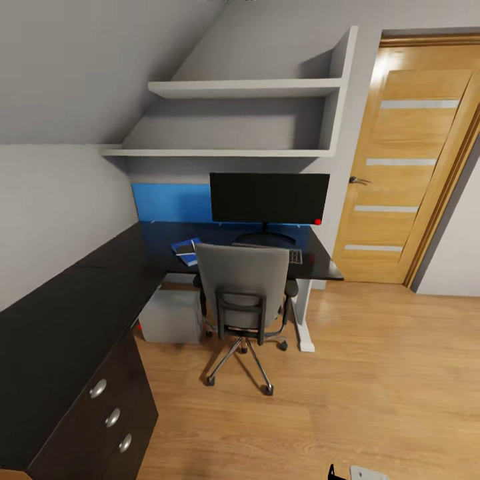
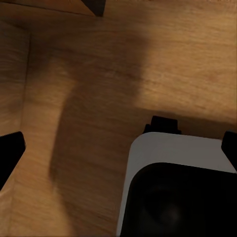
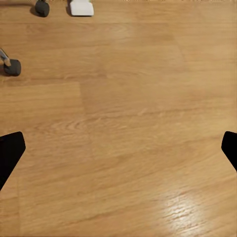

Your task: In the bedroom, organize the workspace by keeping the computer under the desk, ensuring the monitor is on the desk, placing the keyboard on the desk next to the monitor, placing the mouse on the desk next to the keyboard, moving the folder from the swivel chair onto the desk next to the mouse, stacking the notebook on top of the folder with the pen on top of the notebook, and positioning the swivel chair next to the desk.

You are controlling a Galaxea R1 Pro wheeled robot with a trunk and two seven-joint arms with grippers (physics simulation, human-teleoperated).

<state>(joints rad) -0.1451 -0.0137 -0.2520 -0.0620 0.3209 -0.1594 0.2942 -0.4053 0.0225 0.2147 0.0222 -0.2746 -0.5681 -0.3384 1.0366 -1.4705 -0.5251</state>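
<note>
Facing glossy black L-shaped surface [image 1: 100, 280], grey swivel chair [image 1: 244, 287] tucked in front, wide black monitor [image 1: 269, 198], slim keyboard [image 1: 293, 255] and blue folder [image 1: 186, 248] on top, grey tower computer [image 1: 171, 316] underneath, left end effector [image 2: 118, 148] and right end effector [image 3: 118, 150] both spread wide, empty, over wood floor [image 3: 128, 123].

Swivel chair [image 1: 244, 300] sat mid-frame, tucked against the counter [image 1: 80, 313], blocking the front approach to the keyboard [image 1: 287, 255] and monitor [image 1: 269, 198]. Computer [image 1: 171, 315] filled the gap under the counter left of the chair. Wood floor [image 1: 373, 387] at right and lower right lay open.
</note>
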